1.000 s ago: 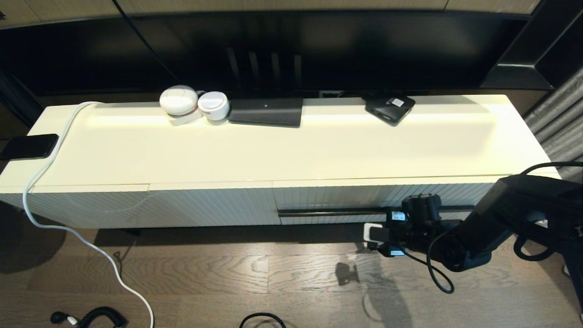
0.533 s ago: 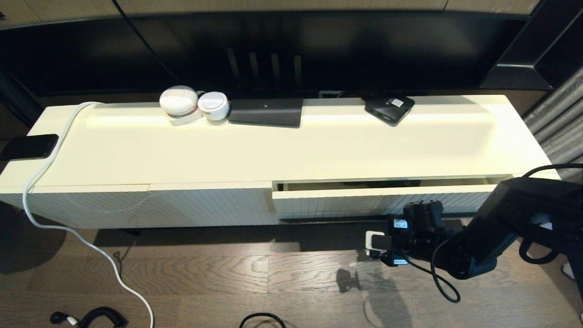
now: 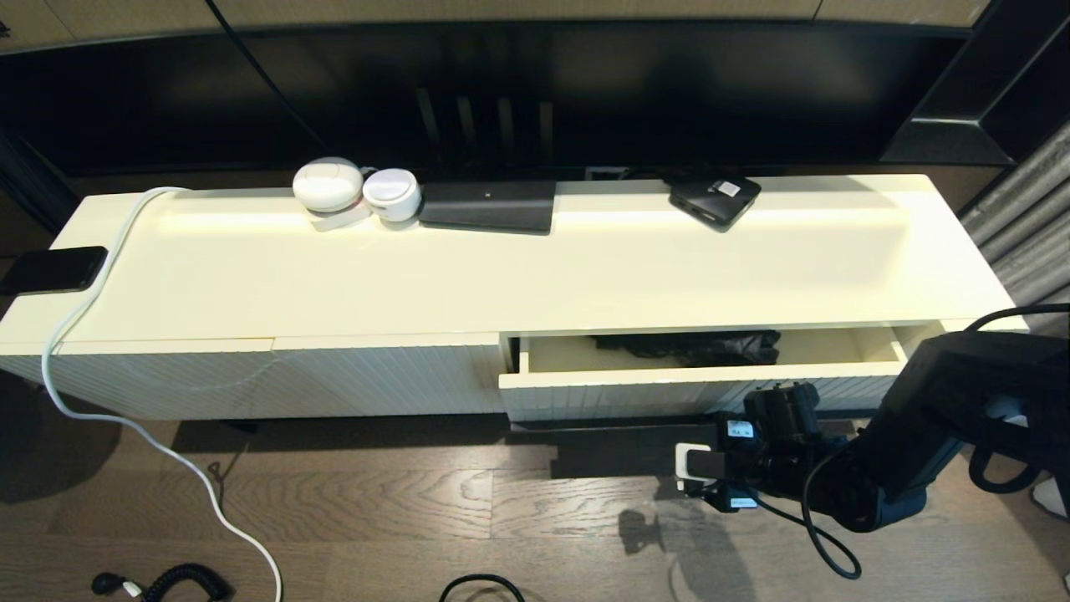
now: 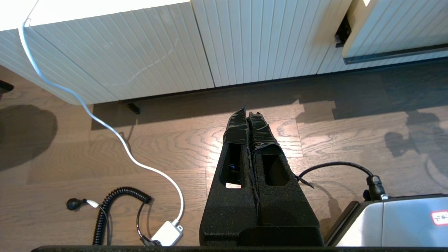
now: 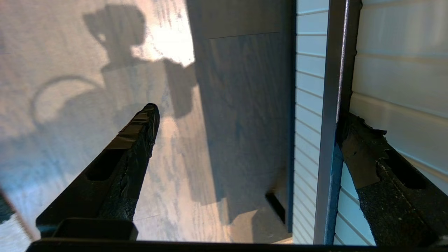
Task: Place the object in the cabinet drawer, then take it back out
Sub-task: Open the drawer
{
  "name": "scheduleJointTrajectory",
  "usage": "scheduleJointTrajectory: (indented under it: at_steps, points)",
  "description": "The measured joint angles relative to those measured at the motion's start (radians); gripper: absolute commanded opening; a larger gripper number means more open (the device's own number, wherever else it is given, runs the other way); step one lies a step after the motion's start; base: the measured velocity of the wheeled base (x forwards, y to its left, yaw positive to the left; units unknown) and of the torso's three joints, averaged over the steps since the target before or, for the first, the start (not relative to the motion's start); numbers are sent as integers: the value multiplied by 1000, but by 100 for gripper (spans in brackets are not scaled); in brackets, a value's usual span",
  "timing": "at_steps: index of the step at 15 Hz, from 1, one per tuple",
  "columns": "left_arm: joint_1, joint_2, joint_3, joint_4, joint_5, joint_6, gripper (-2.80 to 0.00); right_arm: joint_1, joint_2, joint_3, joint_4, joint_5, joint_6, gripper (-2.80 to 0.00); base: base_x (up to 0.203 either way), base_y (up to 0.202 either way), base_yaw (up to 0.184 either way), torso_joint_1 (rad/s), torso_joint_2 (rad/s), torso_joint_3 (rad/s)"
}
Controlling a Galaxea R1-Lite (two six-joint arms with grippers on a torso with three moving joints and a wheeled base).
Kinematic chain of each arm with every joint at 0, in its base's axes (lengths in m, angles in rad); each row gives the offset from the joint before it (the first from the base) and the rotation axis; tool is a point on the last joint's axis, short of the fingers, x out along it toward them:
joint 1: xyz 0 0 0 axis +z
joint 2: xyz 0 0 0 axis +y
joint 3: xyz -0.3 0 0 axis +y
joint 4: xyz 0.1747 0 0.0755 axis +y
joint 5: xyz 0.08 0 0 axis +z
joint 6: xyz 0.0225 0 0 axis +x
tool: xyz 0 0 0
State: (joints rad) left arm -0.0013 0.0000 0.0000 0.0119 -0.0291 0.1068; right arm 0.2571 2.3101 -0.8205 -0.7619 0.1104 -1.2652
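The cabinet drawer (image 3: 710, 369) stands partly pulled out on the cabinet's right half, its cream inside showing. A crumpled black object (image 3: 685, 347) lies at the back of the drawer. My right gripper (image 5: 250, 117) is open in front of the drawer's ribbed front. One of its fingers (image 5: 364, 150) is hooked behind the thin black bar handle (image 5: 332, 105), and the other finger (image 5: 140, 136) hangs free over the floor. In the head view the right wrist (image 3: 773, 435) is low, below the drawer front. My left gripper (image 4: 249, 115) is shut and empty above the wooden floor, out of the head view.
A ribbed handle-less panel (image 3: 276, 380) fills the cabinet's left half. On the cabinet top stand two white round devices (image 3: 355, 191), a black flat box (image 3: 489, 205) and a small black box (image 3: 715, 199). A phone (image 3: 52, 269) overhangs the left edge. A white cable (image 3: 125, 418) runs down to the floor.
The drawer was shut a second ago and has slid out toward me. My right arm has drawn back with it, and the black object inside has come into sight.
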Motion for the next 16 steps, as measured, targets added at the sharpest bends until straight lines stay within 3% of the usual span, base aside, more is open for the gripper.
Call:
scheduleJointTrajectory:
  at_steps: [12, 16]
  points:
    - [0, 0, 0, 0, 0, 0, -280, 39, -38, 148, -87, -5, 57, 0, 0, 0, 0, 0, 0, 0]
    - [0, 0, 0, 0, 0, 0, -280, 51, -151, 230, -60, -17, 60, 0, 0, 0, 0, 0, 0, 0]
